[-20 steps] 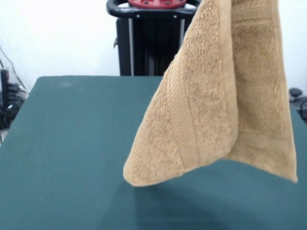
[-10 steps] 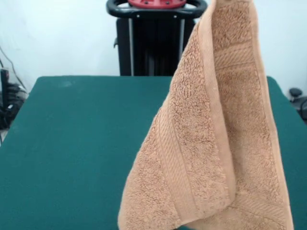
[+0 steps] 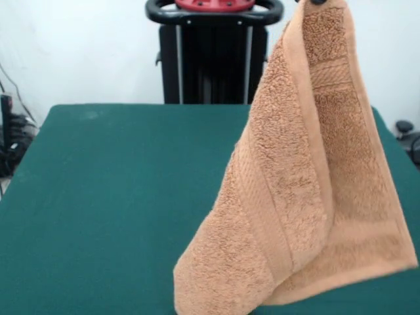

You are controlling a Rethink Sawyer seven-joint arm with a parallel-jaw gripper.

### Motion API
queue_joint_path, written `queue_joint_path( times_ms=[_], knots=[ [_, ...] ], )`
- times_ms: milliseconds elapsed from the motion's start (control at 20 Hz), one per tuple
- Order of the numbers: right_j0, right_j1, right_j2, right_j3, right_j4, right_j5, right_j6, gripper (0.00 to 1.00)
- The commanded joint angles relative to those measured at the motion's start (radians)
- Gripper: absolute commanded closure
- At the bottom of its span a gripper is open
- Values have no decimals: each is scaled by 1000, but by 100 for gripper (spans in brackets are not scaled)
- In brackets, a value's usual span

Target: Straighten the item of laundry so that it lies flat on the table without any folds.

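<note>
The item of laundry, a tan-orange terry towel with woven border bands, hangs in the air folded lengthwise, right of centre in the front view. Its top corner is pinched at the picture's top edge, where only the dark tips of my gripper show, shut on it. The towel's lower corners hang low near the front of the dark green table. I cannot tell whether they touch the table. No white label shows.
The robot's black pedestal with a red top stands behind the table's far edge. Cables and dark equipment lie off the table's left side, and a dark object off its right.
The hanging towel has swung: its lower end moved right, its bottom right corner is back in view, and the gripper's tips now show at its top.
</note>
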State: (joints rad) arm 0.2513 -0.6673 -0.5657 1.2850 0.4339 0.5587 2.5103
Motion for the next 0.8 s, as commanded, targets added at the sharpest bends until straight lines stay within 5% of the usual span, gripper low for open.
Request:
queue_joint_path(
  times_ms=[50, 500, 800],
  knots=[
    [47, -15, 129, 302, 5, -68, 167, 100],
    [-20, -60, 251, 478, 4, -277, 129, 100],
    [-9, -59, 227, 507, -18, -262, 130, 100]
  ],
)
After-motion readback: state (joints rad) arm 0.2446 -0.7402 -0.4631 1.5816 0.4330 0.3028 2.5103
